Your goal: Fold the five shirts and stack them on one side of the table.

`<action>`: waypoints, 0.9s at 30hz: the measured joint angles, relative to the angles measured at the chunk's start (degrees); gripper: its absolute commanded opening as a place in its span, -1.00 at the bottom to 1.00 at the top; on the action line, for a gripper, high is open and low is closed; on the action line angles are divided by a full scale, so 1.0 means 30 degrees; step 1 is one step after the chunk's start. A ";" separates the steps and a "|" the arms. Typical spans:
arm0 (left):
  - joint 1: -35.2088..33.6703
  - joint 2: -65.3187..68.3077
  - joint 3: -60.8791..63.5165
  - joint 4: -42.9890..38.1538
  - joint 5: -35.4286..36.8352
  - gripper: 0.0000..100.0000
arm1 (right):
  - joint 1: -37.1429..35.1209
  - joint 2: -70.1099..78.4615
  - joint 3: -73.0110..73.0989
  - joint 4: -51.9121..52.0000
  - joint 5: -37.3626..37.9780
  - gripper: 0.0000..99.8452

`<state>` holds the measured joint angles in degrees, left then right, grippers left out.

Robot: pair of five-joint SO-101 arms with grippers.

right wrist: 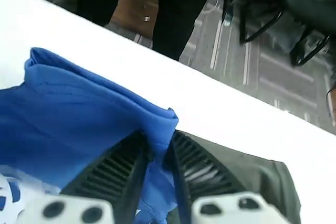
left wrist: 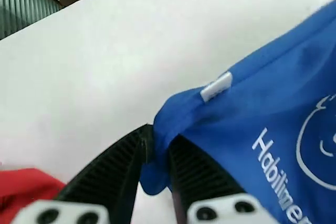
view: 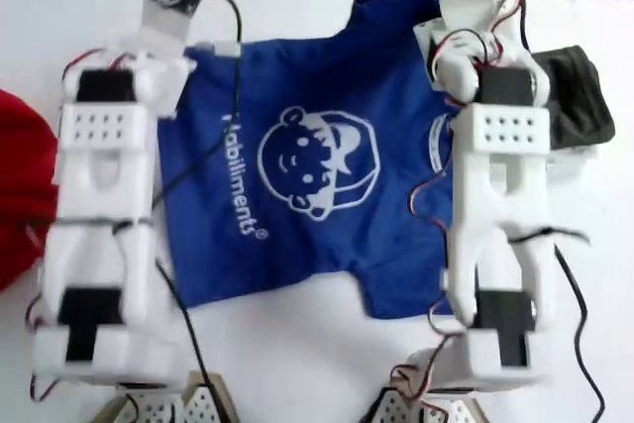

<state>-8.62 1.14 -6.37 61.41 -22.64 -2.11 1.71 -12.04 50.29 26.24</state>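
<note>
A blue shirt (view: 297, 215) with a white cartoon face lies spread across the middle of the table, print up. My left gripper (left wrist: 155, 153) is shut on a corner of the blue shirt (left wrist: 262, 119) by its white tag, at the shirt's far left. On the far right side, my right gripper (right wrist: 159, 153) is shut on another folded edge of the blue shirt (right wrist: 79, 114). A dark shirt (view: 575, 96) lies at the table's right, partly under the right arm (view: 500, 146). A red shirt (view: 22, 185) sits at the left edge.
Both white arms (view: 99, 195) stretch over the table from the near side, cables trailing across the shirt. Bare white table (view: 307, 364) lies in front of the blue shirt. Beyond the far edge are chair legs and a tiled floor (right wrist: 262, 51).
</note>
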 measured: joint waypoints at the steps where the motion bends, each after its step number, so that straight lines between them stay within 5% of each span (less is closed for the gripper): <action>1: 0.0000 0.0967 -0.1026 0.0264 0.0000 -0.95 | 0.0029 0.0586 -0.0498 0.0000 0.0000 -0.96; 16: 0.0000 1.4388 -1.4681 0.7648 0.0000 -0.95 | 0.0059 0.9289 -0.6418 0.4103 0.0000 -0.96; 27: 0.0000 1.7582 -2.1802 1.3011 0.0059 -0.95 | 0.0059 1.0051 -0.9114 0.7795 0.0000 -0.96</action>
<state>-8.62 53.89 -71.78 100.44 -22.46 -1.93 31.87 -39.38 73.67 26.24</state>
